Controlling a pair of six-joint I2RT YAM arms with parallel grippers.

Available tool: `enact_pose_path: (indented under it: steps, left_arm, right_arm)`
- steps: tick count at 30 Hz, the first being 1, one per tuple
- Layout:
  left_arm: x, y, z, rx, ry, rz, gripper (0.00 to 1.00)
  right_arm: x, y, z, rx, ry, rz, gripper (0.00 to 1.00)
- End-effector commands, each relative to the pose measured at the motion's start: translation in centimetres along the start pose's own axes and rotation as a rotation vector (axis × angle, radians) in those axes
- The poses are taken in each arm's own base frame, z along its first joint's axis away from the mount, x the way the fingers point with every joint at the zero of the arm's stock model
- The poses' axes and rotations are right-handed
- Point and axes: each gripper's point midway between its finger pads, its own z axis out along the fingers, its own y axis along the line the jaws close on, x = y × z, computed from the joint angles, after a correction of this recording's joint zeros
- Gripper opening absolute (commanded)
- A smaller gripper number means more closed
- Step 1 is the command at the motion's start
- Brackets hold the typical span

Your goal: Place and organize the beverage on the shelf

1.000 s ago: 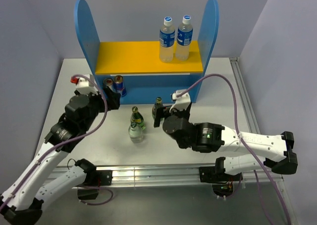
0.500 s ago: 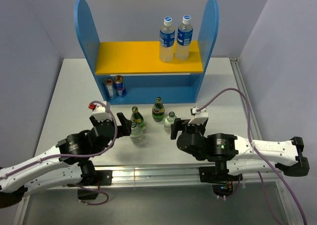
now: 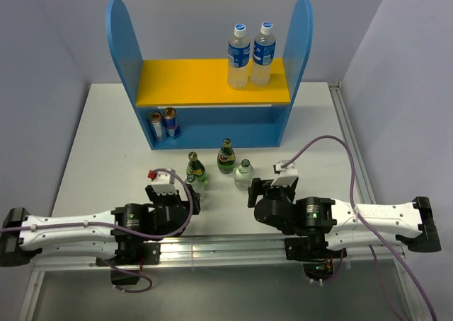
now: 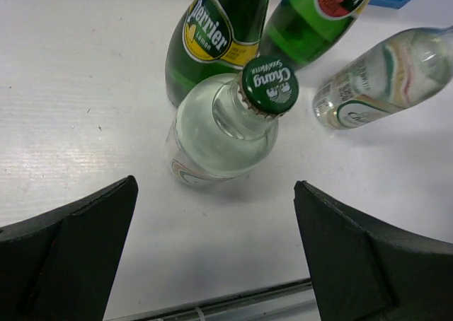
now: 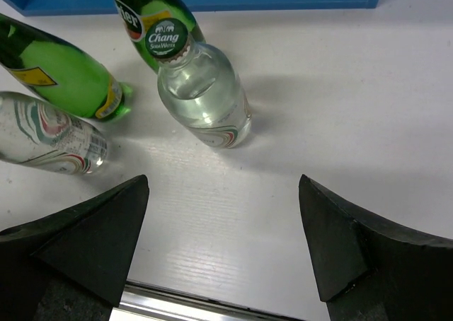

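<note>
My left gripper [image 4: 216, 187] and right gripper [image 5: 223, 179] both gape wide, holding nothing. On the table [image 3: 99, 144] four glass bottles stand close together: two green bottles [image 3: 226, 157] and two clear bottles [image 3: 243, 174], one clear just ahead of each gripper. Two plastic bottles [image 3: 239, 56] stand side by side on the upper board of the shelf [image 3: 124, 45]; two cans [image 3: 163, 125] stand below.
</note>
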Motion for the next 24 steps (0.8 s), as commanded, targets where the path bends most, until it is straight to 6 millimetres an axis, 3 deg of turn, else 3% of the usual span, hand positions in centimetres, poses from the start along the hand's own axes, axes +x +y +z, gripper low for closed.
enact_pose_path:
  steps: [1, 7, 13, 24]
  left_arm:
    - [0.3, -0.9, 1.1, -0.017, -0.076, -0.062, 0.99]
    - [3.0, -0.8, 3.5, -0.052, -0.100, 0.005, 0.99]
    - [4.4, -0.6, 5.7, -0.132, -0.144, 0.066, 0.99]
    - [3.8, 1.7, 8.8, -0.222, -0.204, 0.100, 0.99]
  right_arm:
    - [0.4, 0.7, 0.3, -0.017, -0.010, 0.058, 0.93]
    - [1.7, 1.1, 0.7, -0.028, 0.013, 0.062, 0.94]
    - [2.7, 1.2, 1.0, -0.031, 0.025, 0.057, 0.94]
    - [3.8, 1.2, 1.4, -0.044, 0.034, 0.061, 0.94]
